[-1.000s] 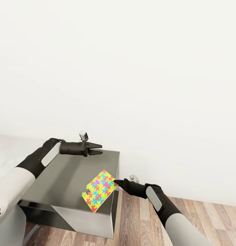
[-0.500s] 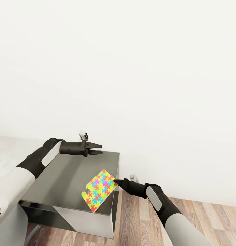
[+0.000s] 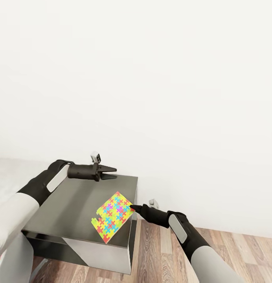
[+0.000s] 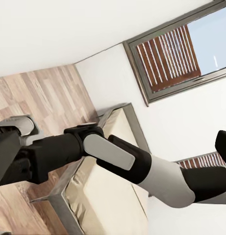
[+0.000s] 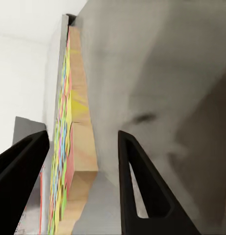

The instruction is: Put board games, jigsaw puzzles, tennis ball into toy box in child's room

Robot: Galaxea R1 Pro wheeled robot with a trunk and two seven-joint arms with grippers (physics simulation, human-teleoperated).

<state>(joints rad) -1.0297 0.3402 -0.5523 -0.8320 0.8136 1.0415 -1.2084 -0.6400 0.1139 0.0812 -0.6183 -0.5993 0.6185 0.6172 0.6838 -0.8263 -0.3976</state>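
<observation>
Facing a blank white wall (image 3: pixel 151 78), with wood-plank floor (image 3: pixel 230 251) showing at the lower right. Standing below, a low dark grey cabinet (image 3: pixel 69 204), not the desk. Lying flat on the cabinet top near its right front corner, one jigsaw puzzle (image 3: pixel 112 216), its corner just overhanging the edge. Reaching in from the right at cabinet height, the right tool (image 3: pixel 132 206), fingers parted and straddling the puzzle's thin edge in the right wrist view (image 5: pixel 68 147), clamping nothing. Hovering over the cabinet's far edge, well apart from the puzzle, the left tool (image 3: pixel 111 173), fingers spread a little, carrying nothing. Showing in the left wrist view: a bed (image 4: pixel 108 196) and a window (image 4: pixel 176 49).
</observation>
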